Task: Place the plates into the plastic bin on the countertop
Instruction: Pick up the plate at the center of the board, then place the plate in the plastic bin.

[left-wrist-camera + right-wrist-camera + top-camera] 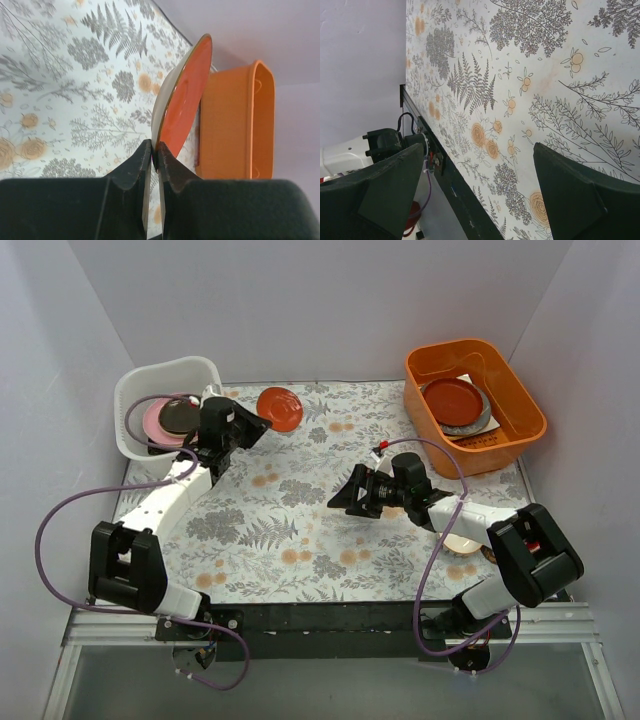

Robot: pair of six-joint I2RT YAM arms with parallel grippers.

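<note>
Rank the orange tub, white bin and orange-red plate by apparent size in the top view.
Largest: orange tub.
Next: white bin, partly hidden, so the margin is unsure.
Smallest: orange-red plate, clearly.

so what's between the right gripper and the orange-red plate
Only bare countertop between the right gripper and the orange-red plate, per the top view.

Plain white walls [330, 300] close in the fern-printed bench [290, 540] at the back and both sides. Light is soft and even. A black strip [330, 617] and a metal rail [320, 639] edge its near side.
</note>
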